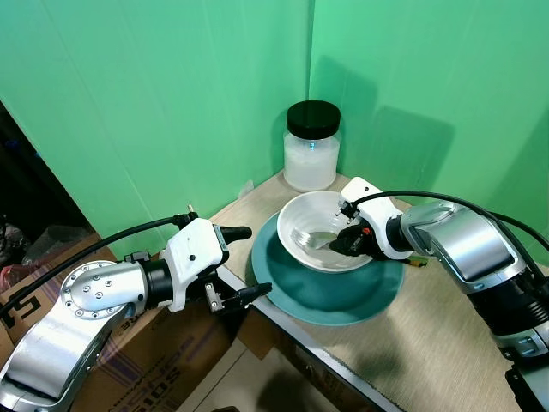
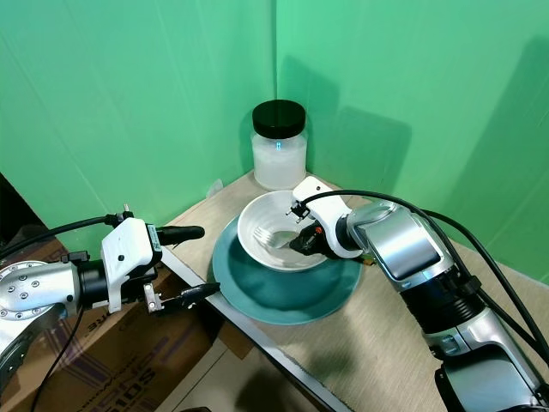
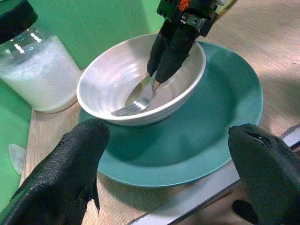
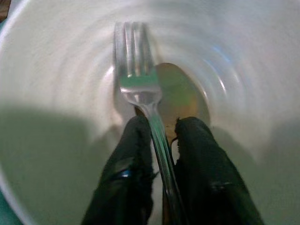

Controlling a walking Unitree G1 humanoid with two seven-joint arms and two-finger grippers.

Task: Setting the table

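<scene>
Green walls corner the table [image 1: 446,343]. At frame centre, right gripper [image 1: 341,242] reaches into the bowl [image 1: 300,216] on the plate [image 1: 343,296], pinching a fork [image 4: 140,89]; left gripper [image 1: 249,262] gapes empty at the table's lower-left edge.

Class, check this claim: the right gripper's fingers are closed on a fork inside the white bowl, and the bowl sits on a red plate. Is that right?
One detail is wrong: the plate is teal, not red, as the left eye view shows. The right gripper does hold the fork inside the white bowl.
</scene>
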